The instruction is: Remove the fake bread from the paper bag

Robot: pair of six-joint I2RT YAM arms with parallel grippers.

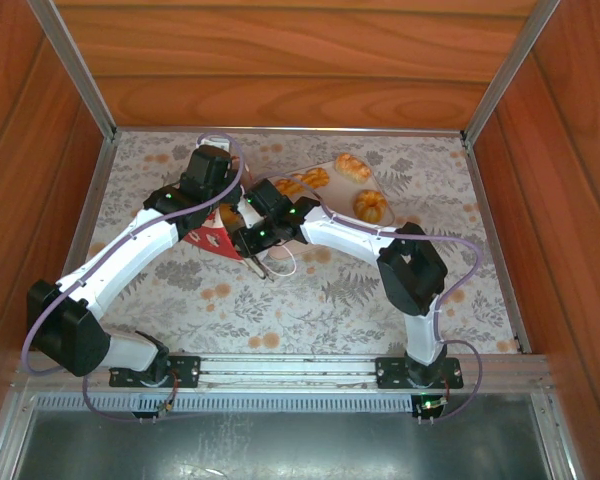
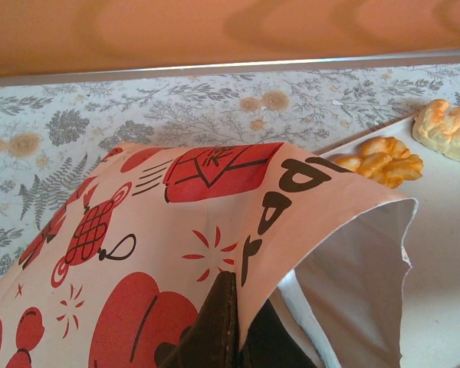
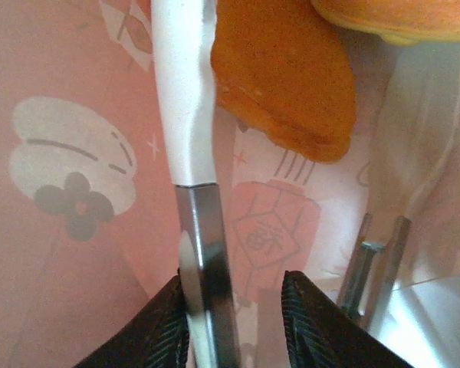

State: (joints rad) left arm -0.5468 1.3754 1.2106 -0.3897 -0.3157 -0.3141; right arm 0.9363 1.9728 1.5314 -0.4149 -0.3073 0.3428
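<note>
The paper bag (image 1: 208, 238) leans over on the table, white with red patterns (image 2: 176, 230). My left gripper (image 1: 223, 215) (image 2: 234, 295) is shut on the bag's upper rim and holds the mouth open. My right gripper (image 1: 244, 232) (image 3: 234, 307) carries metal tongs (image 3: 203, 230) with white tips, reaching into the bag. One tong arm lies against the left finger. An orange piece of fake bread (image 3: 284, 77) sits between the tong tips inside the bag, with a second piece (image 3: 399, 15) above it. Several other pastries (image 1: 352, 166) (image 1: 370, 205) (image 2: 379, 159) lie outside the bag.
A flat pale tray (image 1: 335, 195) (image 2: 445, 245) right of the bag carries the removed pastries. Wooden walls with metal rails (image 1: 280, 130) close in the floral tablecloth (image 1: 310, 300). A white cord (image 1: 290, 262) trails in front of the bag.
</note>
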